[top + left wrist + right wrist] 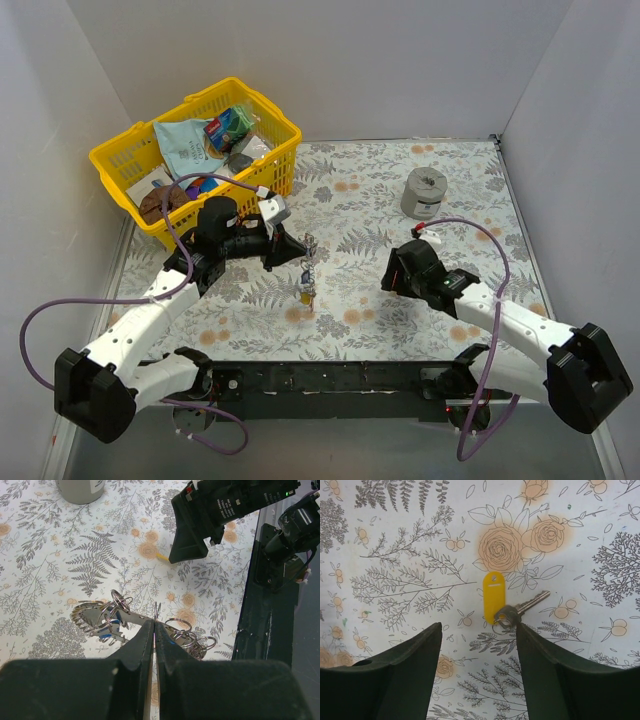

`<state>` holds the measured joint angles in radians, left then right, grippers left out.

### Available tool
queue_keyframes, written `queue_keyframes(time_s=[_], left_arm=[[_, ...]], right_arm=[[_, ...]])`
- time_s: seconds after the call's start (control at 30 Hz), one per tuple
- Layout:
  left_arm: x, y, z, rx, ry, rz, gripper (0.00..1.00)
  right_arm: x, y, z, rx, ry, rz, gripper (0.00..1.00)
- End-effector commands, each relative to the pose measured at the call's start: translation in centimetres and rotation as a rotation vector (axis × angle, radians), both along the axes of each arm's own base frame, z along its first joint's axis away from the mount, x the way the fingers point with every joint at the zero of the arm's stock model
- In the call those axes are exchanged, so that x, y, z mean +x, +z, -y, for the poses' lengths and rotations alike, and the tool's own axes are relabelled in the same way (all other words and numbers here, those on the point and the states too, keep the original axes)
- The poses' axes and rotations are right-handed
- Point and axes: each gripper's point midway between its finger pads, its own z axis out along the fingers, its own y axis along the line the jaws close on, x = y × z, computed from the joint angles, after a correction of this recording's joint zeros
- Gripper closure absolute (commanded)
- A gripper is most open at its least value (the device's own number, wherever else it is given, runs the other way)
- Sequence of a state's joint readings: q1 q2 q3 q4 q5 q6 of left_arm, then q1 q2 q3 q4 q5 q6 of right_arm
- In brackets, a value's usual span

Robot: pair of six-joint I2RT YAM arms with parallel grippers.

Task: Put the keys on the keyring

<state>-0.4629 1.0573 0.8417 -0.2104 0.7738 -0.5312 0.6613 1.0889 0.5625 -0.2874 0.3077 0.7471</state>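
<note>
The right gripper point(478, 628), wide open and empty, hovers nearest the loose key point(522, 606) on the table point(395, 540) just ahead of its fingertips, shaft slanting away, while the left gripper point(154, 626) pinches the keyring point(90, 616) tight.

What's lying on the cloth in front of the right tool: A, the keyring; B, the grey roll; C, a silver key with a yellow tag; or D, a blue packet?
C: the silver key with a yellow tag lies on the cloth between the open fingers of the right tool.
</note>
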Motion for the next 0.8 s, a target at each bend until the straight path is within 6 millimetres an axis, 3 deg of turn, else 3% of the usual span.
queue_keyframes(time_s=[0.0,0.3,0.37,0.4,0.53,0.77], left_arm=[[0.3,2.7,0.4,-0.04,-0.024,0.07,1.0],[-0.1,2.8,0.3,-0.047,-0.025,0.061,1.0],[-0.1,2.7,0.3,-0.046,-0.021,0.062,1.0],[-0.1,2.7,0.2,-0.045,-0.017,0.064,1.0],[-0.1,2.8,0.1,-0.046,-0.012,0.068,1.0],[-0.2,2.6,0.1,-0.046,-0.011,0.06,1.0]], right_arm=[[-0.6,-1.0,0.7,-0.03,0.001,-0.021,0.34],[-0.4,-2.9,0.9,-0.101,0.009,-0.091,0.38],[-0.2,-3.0,0.9,-0.111,0.012,-0.093,0.5],[-0.3,-3.4,1.0,-0.121,0.01,-0.103,0.61],[0.2,-3.4,0.9,-0.125,0.011,-0.105,0.64],[0.9,-1.5,0.2,-0.126,0.068,-0.066,0.92]])
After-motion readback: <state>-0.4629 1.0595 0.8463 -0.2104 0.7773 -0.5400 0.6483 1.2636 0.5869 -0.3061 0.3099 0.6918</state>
